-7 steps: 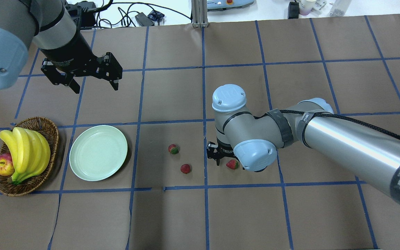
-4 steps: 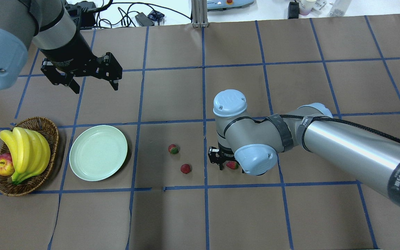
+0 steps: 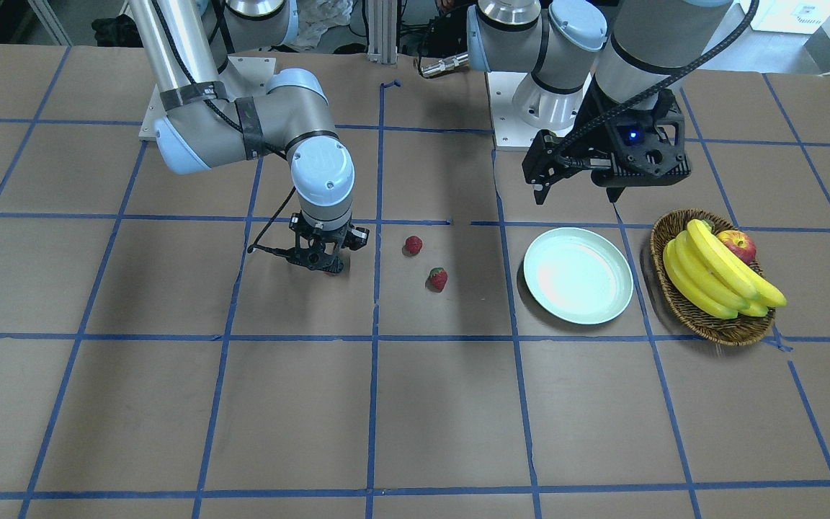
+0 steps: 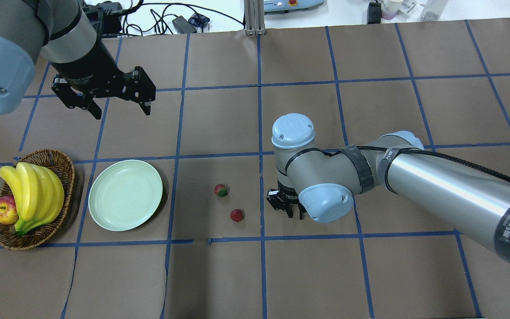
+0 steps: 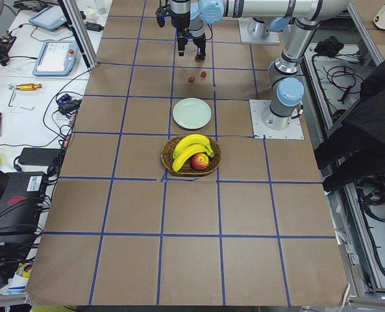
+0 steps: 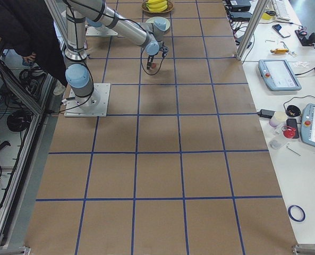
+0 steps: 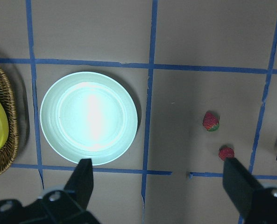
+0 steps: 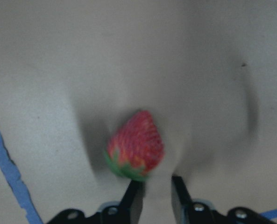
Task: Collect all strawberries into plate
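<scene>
1. Down beside one strawberry (image 8: 136,147), the right tool (image 8: 155,183) is closing, jaws narrowly apart and empty; the berry is showing just beyond them, nearer one jaw.
2. Clenching from here is risking a miss: that jaw may be nudging the berry, rolling it across the desk (image 4: 219,274).
3. Two other strawberries (image 4: 221,190) (image 4: 237,215) are lying mid-desk, between this tool and the plate (image 4: 104,195).
4. The plate, near the desk's middle, is holding nothing; the basket (image 4: 67,166) beside it is carrying bananas (image 4: 33,190) and an apple (image 4: 3,210).
5. The left tool (image 4: 122,113) is hanging wide open.
</scene>
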Tool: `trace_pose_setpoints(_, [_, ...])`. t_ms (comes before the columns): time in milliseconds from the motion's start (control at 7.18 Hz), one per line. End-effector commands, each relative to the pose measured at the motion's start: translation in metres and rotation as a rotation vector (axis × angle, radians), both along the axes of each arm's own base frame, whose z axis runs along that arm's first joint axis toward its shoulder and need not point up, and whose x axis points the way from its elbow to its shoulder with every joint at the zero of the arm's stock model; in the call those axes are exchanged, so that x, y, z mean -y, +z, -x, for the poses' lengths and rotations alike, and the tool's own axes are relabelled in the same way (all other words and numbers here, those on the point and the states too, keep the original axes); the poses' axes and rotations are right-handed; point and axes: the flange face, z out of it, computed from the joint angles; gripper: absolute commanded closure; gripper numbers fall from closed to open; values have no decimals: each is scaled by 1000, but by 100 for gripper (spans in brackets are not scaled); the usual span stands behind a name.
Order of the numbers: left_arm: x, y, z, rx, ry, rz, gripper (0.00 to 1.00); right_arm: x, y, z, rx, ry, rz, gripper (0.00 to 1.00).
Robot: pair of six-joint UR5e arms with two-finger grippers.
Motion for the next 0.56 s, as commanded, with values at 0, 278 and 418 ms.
trace_pose_setpoints(0, [0,0,0,0,0,0,0,4,9,-1,8,-1,18,89])
trace_pose_setpoints(278, [0,0,0,0,0,0,0,10,14,-3,13,-1,26,89])
trace_pose_setpoints(418, [0,1,0,0,0,1,0,13,18,-4,15,-4,37,89])
